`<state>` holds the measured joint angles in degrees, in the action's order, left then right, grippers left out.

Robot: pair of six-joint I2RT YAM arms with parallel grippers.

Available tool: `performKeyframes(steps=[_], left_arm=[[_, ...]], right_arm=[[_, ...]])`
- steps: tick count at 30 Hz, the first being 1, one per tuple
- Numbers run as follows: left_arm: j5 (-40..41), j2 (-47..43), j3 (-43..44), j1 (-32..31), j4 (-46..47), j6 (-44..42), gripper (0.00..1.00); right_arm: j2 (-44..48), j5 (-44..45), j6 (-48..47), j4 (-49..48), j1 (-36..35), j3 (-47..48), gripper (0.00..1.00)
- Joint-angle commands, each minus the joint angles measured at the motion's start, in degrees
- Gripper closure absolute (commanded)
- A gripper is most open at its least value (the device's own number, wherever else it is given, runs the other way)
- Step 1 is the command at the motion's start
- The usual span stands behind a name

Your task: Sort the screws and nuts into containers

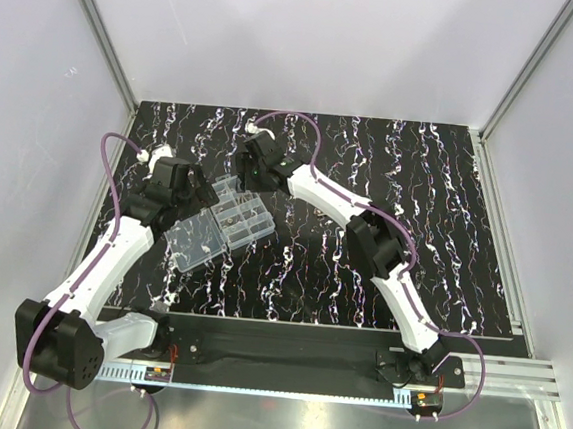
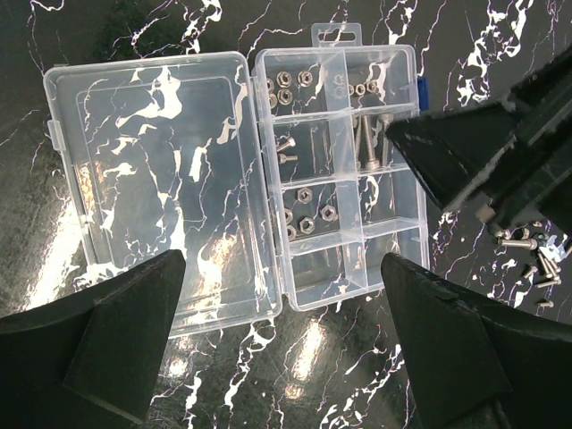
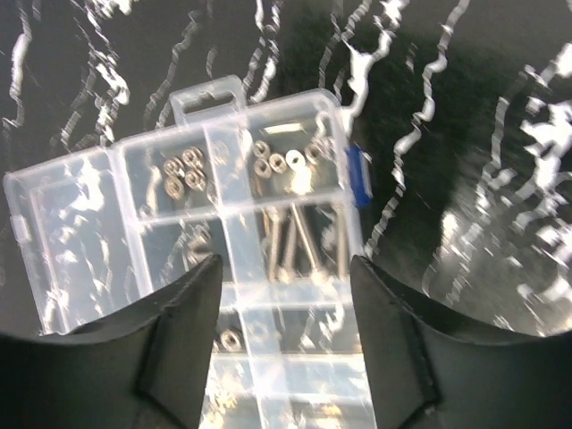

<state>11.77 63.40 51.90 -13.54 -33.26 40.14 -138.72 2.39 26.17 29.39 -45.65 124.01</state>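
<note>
My left claw [image 2: 286,349] hangs spread wide and empty over the box [image 2: 357,268]. The box sits open in the middle of the left wrist view, with its lid [image 2: 152,179] flat on the worktop [image 2: 134,36] to the left. My right claw [image 3: 286,331] is parted too, with nothing in it that I can see, and hovers over the upper right compartments [image 2: 393,80].

Nuts [image 2: 308,219] already sit in several compartments, and long screws [image 2: 368,143] lie in one at upper right. A few loose screws [image 2: 527,255] lie on the worktop at the right edge, near the box.

I judge them light, hard and slick, apt to roll or skitter. I would pinch one across its shank, close under the head, pressing down to the worktop. The box looks light too and may slide if nudged.
</note>
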Motion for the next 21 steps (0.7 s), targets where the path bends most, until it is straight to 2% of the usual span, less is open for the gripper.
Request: performKeyframes(steps=[1, 5, 11, 13, 16, 19, 21], left_arm=[[-1.83, -0.99, -0.39, 0.18, 3.37, -0.93, 0.01], [-4.47, -0.99, -1.10, -0.26, 5.48, -1.99, 0.01], [-5.97, -1.08, -0.84, -0.87, 6.10, -3.05, 0.01], [-5.97, -0.99, -0.92, -1.05, 6.01, -3.05, 0.01], [-5.88, -0.73, -0.83, -0.96, 6.10, -2.88, 0.01], [-6.32, -0.38, -0.83, -0.96, 6.27, -2.79, 0.01], [-6.41, -0.20, -0.83, -0.96, 6.19, -2.79, 0.01]], right_arm=[[9.85, 4.88, -2.88, 3.74, -0.15, 0.99, 0.31], [25.46, 10.26, -1.13, 4.10, 3.98, -12.26, 0.25], [41.13, 13.95, 4.40, 6.55, 16.37, -41.86, 0.25], [43.34, 16.49, 7.92, 9.02, 19.01, -46.38, 0.28], [45.99, 19.49, 11.96, 8.76, 19.02, -53.50, 0.28], [45.03, 18.79, 14.78, 6.66, 19.02, -56.24, 0.36], [43.01, 17.30, 15.31, 4.55, 19.02, -56.07, 0.37]])
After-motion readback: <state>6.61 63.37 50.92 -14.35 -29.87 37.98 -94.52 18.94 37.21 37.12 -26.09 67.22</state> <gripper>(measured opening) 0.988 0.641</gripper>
